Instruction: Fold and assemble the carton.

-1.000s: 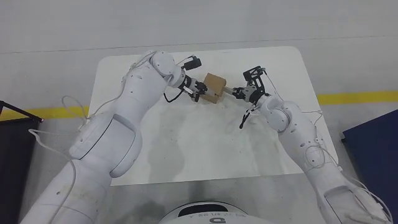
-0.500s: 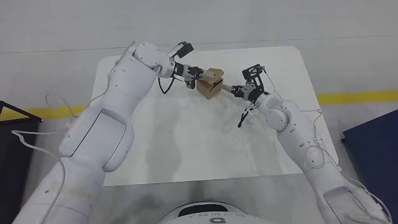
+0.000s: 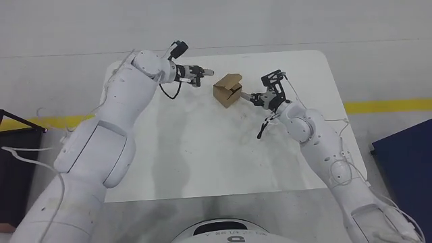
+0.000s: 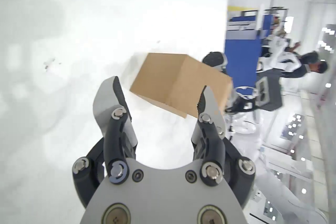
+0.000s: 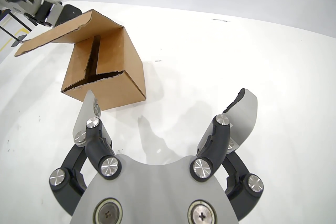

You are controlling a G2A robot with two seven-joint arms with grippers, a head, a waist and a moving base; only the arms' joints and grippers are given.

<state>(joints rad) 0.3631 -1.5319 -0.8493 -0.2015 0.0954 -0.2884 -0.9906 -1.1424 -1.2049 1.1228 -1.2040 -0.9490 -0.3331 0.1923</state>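
The left gripper (image 4: pixel 160 89) hangs empty with its jaws spread wide. The carton (image 4: pixel 181 86) sits just ahead of its fingertips, clear of them, showing this side two plain closed walls. The right gripper (image 5: pixel 166 93) is also spread wide and holds nothing. One of its fingertips (image 5: pixel 89 96) lies at the carton's nearest lower edge; I cannot tell whether it touches. Seen from above, the carton (image 3: pixel 227 89) stands on the white counter (image 3: pixel 202 162) between the two grippers, nearer the right one.

As for progress, the body looks already squared up into a box. On the face turned toward the right gripper, inner flaps are folded in and meet along a T-shaped seam (image 5: pixel 93 64) with dark gaps. One raised flap (image 5: pixel 52 33) juts outward from the far upper edge, toward the left gripper. It is not yet pressed down, so closing that flap appears to be what remains.
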